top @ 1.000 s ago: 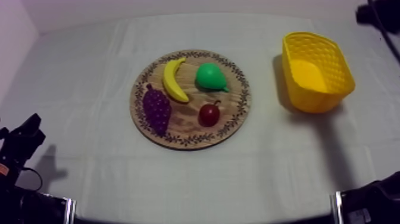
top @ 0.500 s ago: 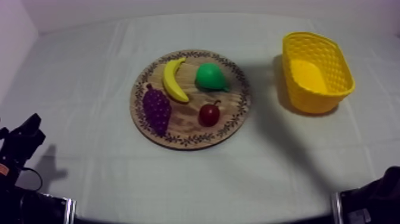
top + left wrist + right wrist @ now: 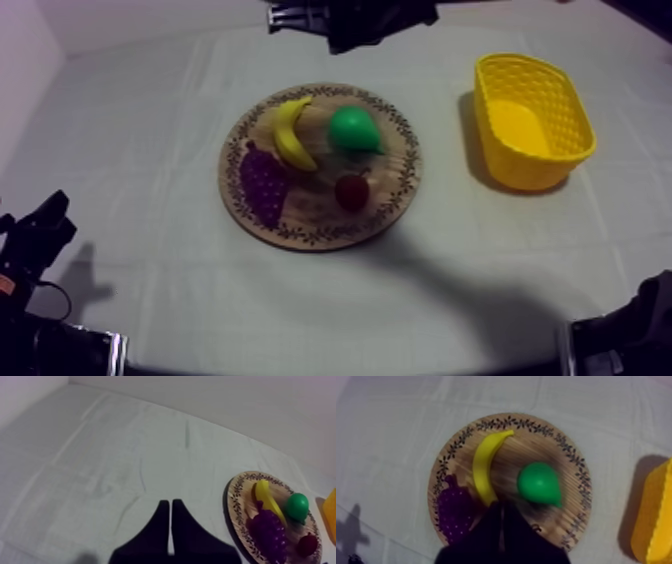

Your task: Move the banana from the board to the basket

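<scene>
Left claw (image 3: 168, 505): well left of the wooden board (image 3: 563, 521), pinched to a narrow wedge, idle. Banana (image 3: 481, 468): on the board's left half, just beside the grapes (image 3: 456, 513). Right claw (image 3: 501, 507): hovers over the board, likewise narrow. It should open wide and straddle the banana's middle crosswise. Yellow basket (image 3: 525, 165): right of the board.

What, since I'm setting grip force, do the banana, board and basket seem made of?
Banana: likely moulded plastic, judging by its smooth, evenly yellow skin. Board: wood, since pale grain shows, with a dark leaf pattern round the rim. Basket: probably plastic, with bright yellow walls in a lattice texture.
</scene>
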Action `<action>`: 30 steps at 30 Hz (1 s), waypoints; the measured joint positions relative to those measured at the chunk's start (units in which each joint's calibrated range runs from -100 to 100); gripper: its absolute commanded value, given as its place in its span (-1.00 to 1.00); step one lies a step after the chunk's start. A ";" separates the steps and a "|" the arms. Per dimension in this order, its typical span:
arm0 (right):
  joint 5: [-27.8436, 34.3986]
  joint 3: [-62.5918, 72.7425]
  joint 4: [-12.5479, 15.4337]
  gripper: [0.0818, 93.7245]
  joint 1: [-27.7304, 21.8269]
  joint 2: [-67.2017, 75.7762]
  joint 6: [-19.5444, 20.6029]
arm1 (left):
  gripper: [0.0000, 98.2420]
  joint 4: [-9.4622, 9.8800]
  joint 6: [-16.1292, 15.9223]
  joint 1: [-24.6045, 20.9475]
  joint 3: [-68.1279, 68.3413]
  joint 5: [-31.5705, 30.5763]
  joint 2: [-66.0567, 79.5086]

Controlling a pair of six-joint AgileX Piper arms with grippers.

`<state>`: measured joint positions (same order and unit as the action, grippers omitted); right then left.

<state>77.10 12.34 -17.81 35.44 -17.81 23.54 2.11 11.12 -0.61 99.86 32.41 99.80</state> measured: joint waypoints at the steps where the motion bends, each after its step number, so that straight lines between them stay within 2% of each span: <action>1: 0.51 1.31 0.00 -0.99 0.18 -1.06 0.06 | -1.00 0.00 0.00 0.00 0.00 0.00 0.00; 14: 9.25 20.99 2.14 -0.99 0.42 -16.17 -0.93 | -1.00 0.00 0.00 0.00 0.00 0.00 0.00; 30: 10.14 28.81 3.25 -0.98 0.43 -25.56 -1.00 | -1.00 0.00 0.00 0.00 0.00 0.00 0.00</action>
<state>87.24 41.14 -14.56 35.88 -43.37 22.54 2.11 11.12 -0.61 99.86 32.41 99.80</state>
